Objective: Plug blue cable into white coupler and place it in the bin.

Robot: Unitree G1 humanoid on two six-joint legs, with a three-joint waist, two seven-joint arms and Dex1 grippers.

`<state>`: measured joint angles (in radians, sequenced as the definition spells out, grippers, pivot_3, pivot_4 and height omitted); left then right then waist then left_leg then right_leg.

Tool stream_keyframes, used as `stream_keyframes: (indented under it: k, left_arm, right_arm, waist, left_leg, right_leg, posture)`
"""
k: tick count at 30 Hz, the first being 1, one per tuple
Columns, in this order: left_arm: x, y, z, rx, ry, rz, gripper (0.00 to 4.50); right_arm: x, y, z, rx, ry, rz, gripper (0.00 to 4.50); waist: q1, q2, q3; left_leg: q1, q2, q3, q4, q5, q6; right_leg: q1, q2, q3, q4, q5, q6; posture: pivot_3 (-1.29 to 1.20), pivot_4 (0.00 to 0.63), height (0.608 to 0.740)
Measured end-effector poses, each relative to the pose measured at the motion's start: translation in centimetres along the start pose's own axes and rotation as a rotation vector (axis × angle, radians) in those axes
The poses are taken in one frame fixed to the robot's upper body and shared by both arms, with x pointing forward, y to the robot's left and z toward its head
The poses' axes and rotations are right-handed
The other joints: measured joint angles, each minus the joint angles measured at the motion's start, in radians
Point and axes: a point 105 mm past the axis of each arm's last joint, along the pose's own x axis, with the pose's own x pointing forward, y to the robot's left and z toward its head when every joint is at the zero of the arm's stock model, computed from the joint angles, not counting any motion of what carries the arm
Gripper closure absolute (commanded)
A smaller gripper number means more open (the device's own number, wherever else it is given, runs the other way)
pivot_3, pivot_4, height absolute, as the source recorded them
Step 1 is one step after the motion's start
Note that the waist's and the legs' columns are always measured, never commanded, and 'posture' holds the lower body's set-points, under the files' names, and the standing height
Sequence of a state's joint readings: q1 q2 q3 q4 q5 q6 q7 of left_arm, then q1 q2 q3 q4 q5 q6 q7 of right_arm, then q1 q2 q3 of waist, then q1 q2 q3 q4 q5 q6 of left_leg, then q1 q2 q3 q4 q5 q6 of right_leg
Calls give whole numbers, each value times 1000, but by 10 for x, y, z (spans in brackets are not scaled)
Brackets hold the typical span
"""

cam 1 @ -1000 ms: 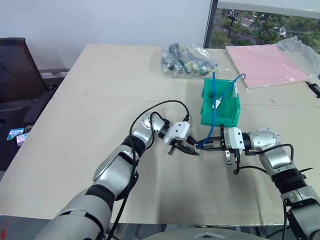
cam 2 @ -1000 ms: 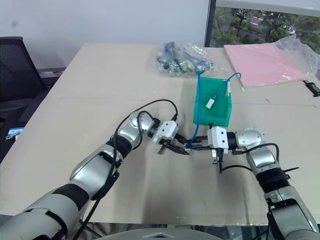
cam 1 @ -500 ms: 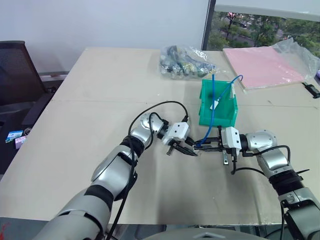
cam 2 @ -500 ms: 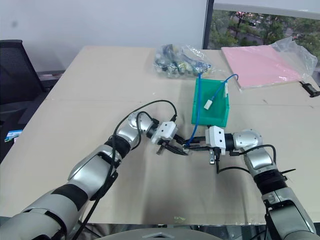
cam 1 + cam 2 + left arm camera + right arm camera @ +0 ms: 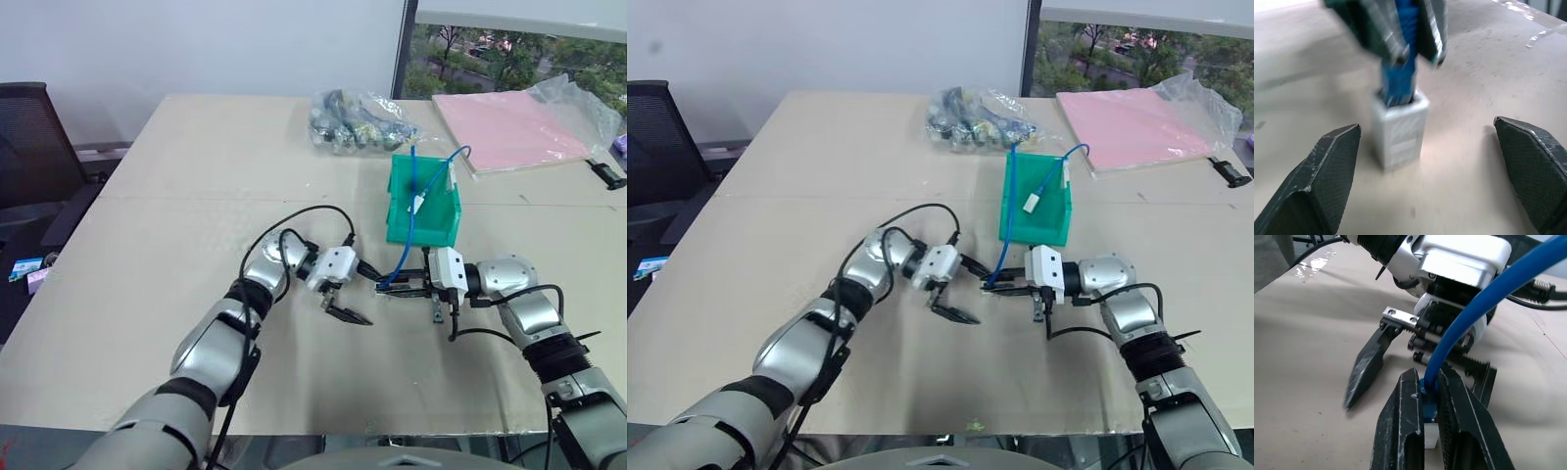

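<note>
My right gripper (image 5: 382,287) is shut on the plug end of the blue cable (image 5: 396,268), just above the table in front of the bin (image 5: 423,227). The cable curves up from there past the teal-green bin. In the left wrist view the white coupler (image 5: 1399,128) sits on the cable's plug, held below the right gripper's fingers. The coupler (image 5: 1431,436) also peeks out under those fingers in the right wrist view. My left gripper (image 5: 373,299) is open, its two fingers spread wide on either side of the coupler without touching it.
A second blue cable with a long white end piece (image 5: 419,204) stands in the bin. A clear bag of small parts (image 5: 362,119) lies behind the bin, and a pink folder in plastic (image 5: 519,127) at the far right. A black chair (image 5: 29,137) stands left of the table.
My left gripper has opened wide and drawn back a little to the left, letting go of the coupler. The right gripper has kept still, shut on the cable.
</note>
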<state>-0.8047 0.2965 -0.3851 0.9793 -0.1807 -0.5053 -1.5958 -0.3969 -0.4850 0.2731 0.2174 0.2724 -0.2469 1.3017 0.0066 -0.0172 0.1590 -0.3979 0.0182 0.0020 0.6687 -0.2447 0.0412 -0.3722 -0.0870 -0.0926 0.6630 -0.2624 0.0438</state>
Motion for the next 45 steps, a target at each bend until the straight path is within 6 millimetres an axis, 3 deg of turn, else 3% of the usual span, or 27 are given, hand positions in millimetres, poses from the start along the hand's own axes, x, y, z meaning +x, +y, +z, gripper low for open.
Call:
stream_keyframes:
  k: [7,13,16,19,21,25,32,33,38,41,44,45]
  left_arm:
    - [-9,-1,0,-51,-46,149,42]
    - [-29,9,23,-65,-78,362,42]
    - [-35,14,37,-130,-100,512,42]
    - [-41,20,65,-169,-150,650,42]
    - [-48,24,80,-176,-166,745,42]
    - [-57,32,102,-188,-141,905,42]
    - [-46,42,115,-237,-118,949,42]
    - [-46,44,117,-239,-124,953,0]
    - [-47,46,118,-250,-123,974,0]
    - [-46,45,118,-257,-132,968,0]
    - [-47,40,113,-269,-124,971,0]
    - [-49,36,109,-276,-121,976,0]
  right_arm:
    - [14,-4,2,12,-39,-61,4500]
    - [6,-14,16,178,-68,-144,4500]
    - [-7,-38,46,302,-128,-237,4500]
    - [-29,-79,87,323,-160,-370,4500]
    - [-36,-103,95,356,-141,-446,4500]
    - [-65,-150,78,424,3,-640,4500]
    - [-68,-177,32,615,127,-766,4500]
    - [-70,-182,29,618,139,-788,3773]
    - [-84,-194,34,591,99,-869,1540]
    - [-102,-195,37,544,115,-929,213]
    - [-131,-181,40,461,149,-984,25]
    - [-141,-168,38,429,161,-985,25]
  waist:
    - [0,1,0]
    - [3,6,5]
    - [3,10,12]
    - [8,10,12]
    - [7,10,12]
    - [8,10,12]
    - [4,9,13]
    - [4,9,13]
    - [7,9,13]
    - [9,9,13]
    - [10,9,13]
    - [10,9,13]
  left_leg:
    - [0,3,4,0,0,0]
    - [-2,3,12,0,0,0]
    - [-5,3,14,0,0,0]
    - [-6,3,13,-1,0,0]
    - [-6,3,14,-1,0,0]
    - [-9,1,16,-2,0,0]
    - [-19,1,21,-2,3,-4]
    - [-19,1,21,-3,3,-4]
    - [-19,1,21,-4,3,-4]
    - [-19,1,21,-4,3,-4]
    - [-20,1,21,-4,2,-4]
    - [-20,1,20,-4,2,-3]
  right_leg:
    - [-3,2,4,1,1,-2]
    - [-6,0,12,0,2,-3]
    - [-10,-3,18,0,3,-4]
    - [-11,-3,18,-1,3,-4]
    - [-12,-2,18,-1,3,-4]
    - [-14,0,20,-2,3,-4]
    - [-27,0,23,-1,5,-1]
    - [-28,0,23,-1,5,-1]
    - [-28,0,23,-2,5,-1]
    - [-27,0,23,-2,5,-1]
    - [-27,0,24,-3,5,0]
    - [-27,0,24,-4,5,0]
  posture:
    - [0,150,728]
    - [0,150,728]
    - [0,150,728]
    - [0,150,728]
    - [0,150,728]
    - [0,150,728]
    - [0,150,728]
    - [0,150,728]
    - [0,150,728]
    - [0,150,728]
    - [0,150,728]
    - [0,150,728]
